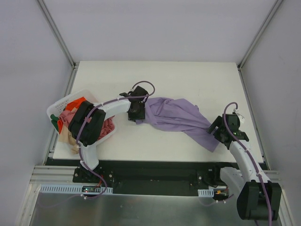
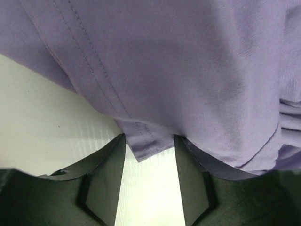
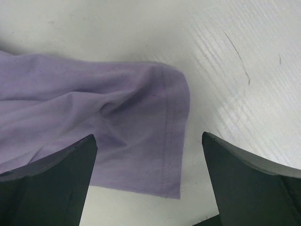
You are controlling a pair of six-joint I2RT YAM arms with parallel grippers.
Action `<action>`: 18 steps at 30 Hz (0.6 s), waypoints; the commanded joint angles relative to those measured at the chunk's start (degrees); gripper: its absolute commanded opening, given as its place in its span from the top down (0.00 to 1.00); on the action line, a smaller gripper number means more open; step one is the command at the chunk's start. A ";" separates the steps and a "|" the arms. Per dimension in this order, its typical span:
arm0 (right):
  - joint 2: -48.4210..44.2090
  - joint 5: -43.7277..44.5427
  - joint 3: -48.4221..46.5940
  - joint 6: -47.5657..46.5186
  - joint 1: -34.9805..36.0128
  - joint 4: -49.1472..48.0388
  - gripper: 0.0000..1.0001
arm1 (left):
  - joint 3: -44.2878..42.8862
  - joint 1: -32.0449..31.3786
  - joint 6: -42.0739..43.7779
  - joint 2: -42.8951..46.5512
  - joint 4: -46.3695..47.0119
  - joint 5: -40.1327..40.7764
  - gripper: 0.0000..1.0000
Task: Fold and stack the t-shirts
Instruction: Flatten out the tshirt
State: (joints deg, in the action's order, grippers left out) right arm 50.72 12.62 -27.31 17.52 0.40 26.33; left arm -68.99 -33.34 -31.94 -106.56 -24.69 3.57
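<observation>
A lavender t-shirt (image 1: 178,117) lies crumpled in a long strip across the middle of the white table (image 1: 188,75). My left gripper (image 1: 136,113) is at its left end. In the left wrist view the gripper (image 2: 149,141) is open, a hemmed corner of the shirt (image 2: 188,70) lies between the fingertips, and cloth drapes over the right finger. My right gripper (image 1: 217,132) is at the shirt's right end. In the right wrist view it (image 3: 148,141) is wide open and low over a hemmed corner of the shirt (image 3: 94,108) lying flat on the table.
A white laundry basket (image 1: 56,106) stands at the table's left edge, partly under my left arm. It holds orange-red cloth (image 1: 75,104), salmon pink cloth (image 1: 108,127) and beige cloth (image 1: 73,143). The table's front edge is just below the shirt's right end.
</observation>
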 commanded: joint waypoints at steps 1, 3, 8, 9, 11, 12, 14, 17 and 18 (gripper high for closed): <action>0.35 -0.41 0.15 0.24 -1.46 -0.84 0.04 | 1.49 -0.32 0.66 -5.06 -1.68 0.47 0.60; 0.43 -0.58 0.15 0.32 -1.63 -0.84 0.04 | 2.10 -0.41 0.22 -4.97 -1.77 0.91 0.75; 1.05 -0.84 0.15 0.41 -1.99 -0.93 0.04 | 3.60 -0.41 -0.05 -2.78 -2.03 2.49 1.00; 1.14 -0.76 0.15 0.50 -2.07 -0.93 0.04 | 4.12 -0.41 0.04 -1.99 -2.03 2.58 1.00; 1.14 -0.84 0.15 0.50 -2.16 -0.84 0.04 | 5.09 -0.41 -0.05 0.12 -2.03 3.10 1.00; 0.88 -0.76 0.15 0.41 -2.25 -0.84 0.04 | 5.44 -0.41 -0.14 1.61 -2.03 2.85 1.00; 0.17 -0.58 -0.11 0.32 -2.25 -0.05 0.04 | 5.80 -0.41 0.13 4.51 -1.94 1.18 1.00; -2.11 -0.49 -0.72 0.32 -2.25 1.97 0.04 | 6.41 -0.41 -0.40 9.34 -1.94 -0.14 1.00; -2.99 -0.58 -0.90 0.67 -2.25 3.11 0.04 | 6.76 -0.41 -0.66 11.79 -1.94 -0.41 1.00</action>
State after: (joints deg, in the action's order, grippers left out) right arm 51.03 12.43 -27.31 17.52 -1.34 26.39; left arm -63.70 -33.41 -32.16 -102.04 -23.68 4.60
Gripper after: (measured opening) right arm 0.963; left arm 0.009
